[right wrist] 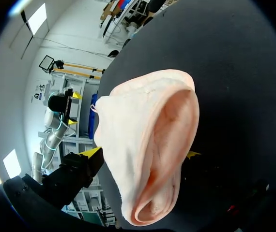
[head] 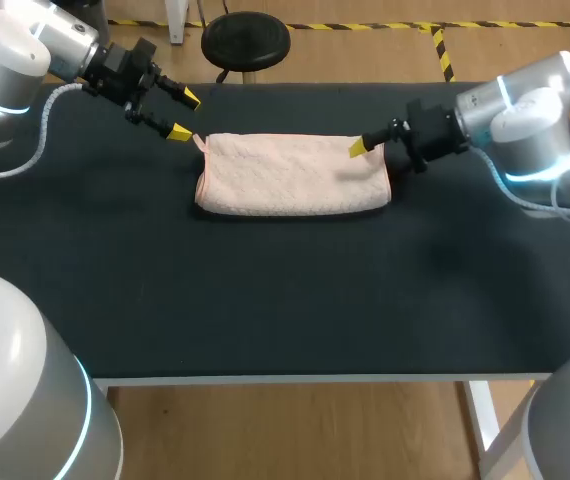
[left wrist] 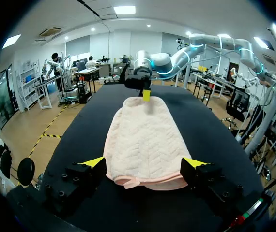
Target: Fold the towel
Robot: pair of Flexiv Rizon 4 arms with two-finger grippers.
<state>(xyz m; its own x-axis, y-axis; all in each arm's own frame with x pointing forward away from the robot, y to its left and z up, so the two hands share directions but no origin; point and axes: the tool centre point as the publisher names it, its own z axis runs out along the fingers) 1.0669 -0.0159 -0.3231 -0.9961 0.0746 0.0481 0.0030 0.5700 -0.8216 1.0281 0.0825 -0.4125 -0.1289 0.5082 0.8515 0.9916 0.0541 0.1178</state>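
Note:
A pale pink towel (head: 290, 175) lies folded into a long strip on the far middle of the black table. My left gripper (head: 185, 115) hovers open just off the towel's left end, near its small hanging loop. In the left wrist view the towel (left wrist: 145, 140) runs straight ahead, its near end between the spread fingers of that gripper (left wrist: 144, 164). My right gripper (head: 365, 155) is at the towel's right end, open. In the right wrist view the folded end of the towel (right wrist: 128, 121) bulges between the wide-apart fingers of the right gripper (right wrist: 142, 153).
The black tabletop (head: 265, 300) stretches broadly in front of the towel down to its front edge. Each wrist view shows the opposite arm beyond the towel's far end: the right gripper (left wrist: 146, 94) and the left gripper (right wrist: 72, 108).

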